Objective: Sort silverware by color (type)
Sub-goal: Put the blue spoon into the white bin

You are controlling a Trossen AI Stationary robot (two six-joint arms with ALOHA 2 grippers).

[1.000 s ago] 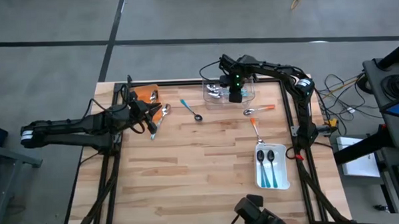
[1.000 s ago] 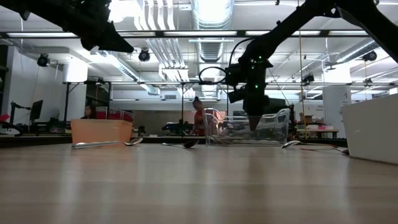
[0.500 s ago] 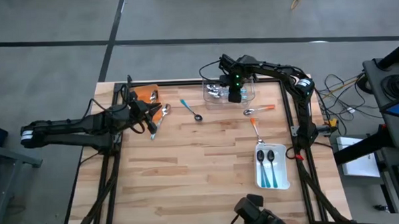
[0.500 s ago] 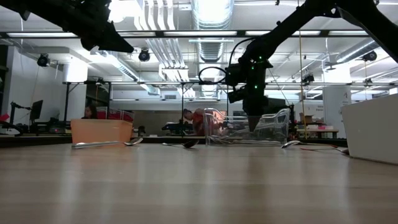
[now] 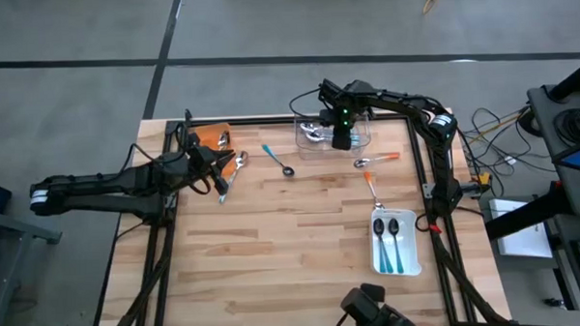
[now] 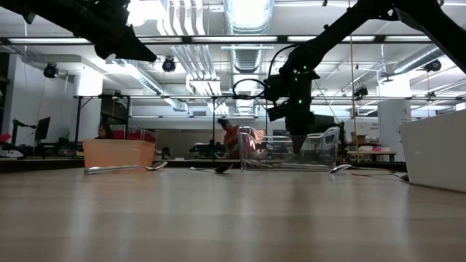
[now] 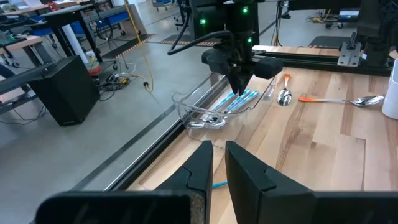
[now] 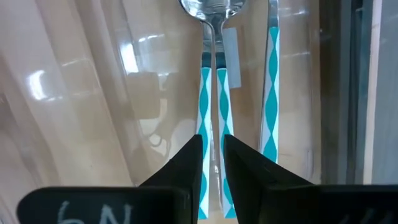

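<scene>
We are hovering our right end effector [image 5: 341, 140] inside the clear tray [image 5: 363, 139] at the worktop's [image 5: 303, 250] far edge, fingers slightly parted around nothing, above teal-handled spoons [image 8: 214, 87] lying in it. Our left end effector [image 5: 221, 175] is waiting near the orange tray [image 5: 210, 137], fingers nearly pressed together. Other spoons [image 5: 377, 160] are lying on the worktop.

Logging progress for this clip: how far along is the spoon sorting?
Done: two spoons in the white tray, several in the clear tray.

In hand: right gripper over the clear tray, above a teal-striped spoon.

Left: blue spoon, metal spoon and two orange spoons on the table.
</scene>
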